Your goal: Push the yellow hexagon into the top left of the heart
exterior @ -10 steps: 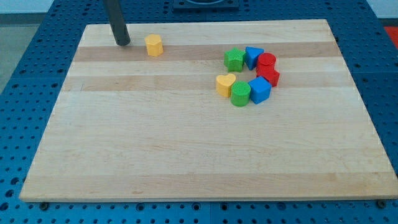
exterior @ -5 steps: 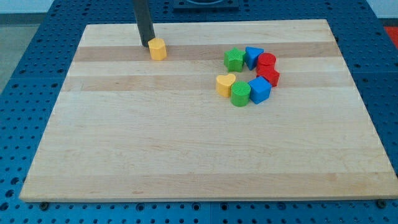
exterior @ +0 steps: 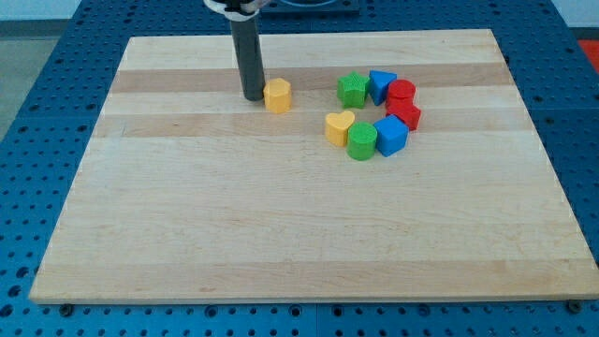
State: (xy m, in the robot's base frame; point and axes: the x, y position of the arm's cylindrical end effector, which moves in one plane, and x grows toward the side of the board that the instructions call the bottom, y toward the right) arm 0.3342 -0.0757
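Note:
The yellow hexagon (exterior: 277,95) sits on the wooden board (exterior: 281,215), up and to the left of the yellow heart (exterior: 340,126), with a gap between them. My tip (exterior: 253,96) is just left of the hexagon, touching or almost touching its left side. The rod rises straight up to the view's top.
Right of the heart, several blocks form a ring: a green block (exterior: 353,90), a blue triangle (exterior: 381,85), two red blocks (exterior: 402,93) (exterior: 405,115), a blue block (exterior: 390,136) and a green block (exterior: 361,141) touching the heart.
My tip moved right and down the view, reached the yellow hexagon and pushed it right and down, closer to the heart. The other blocks have not moved.

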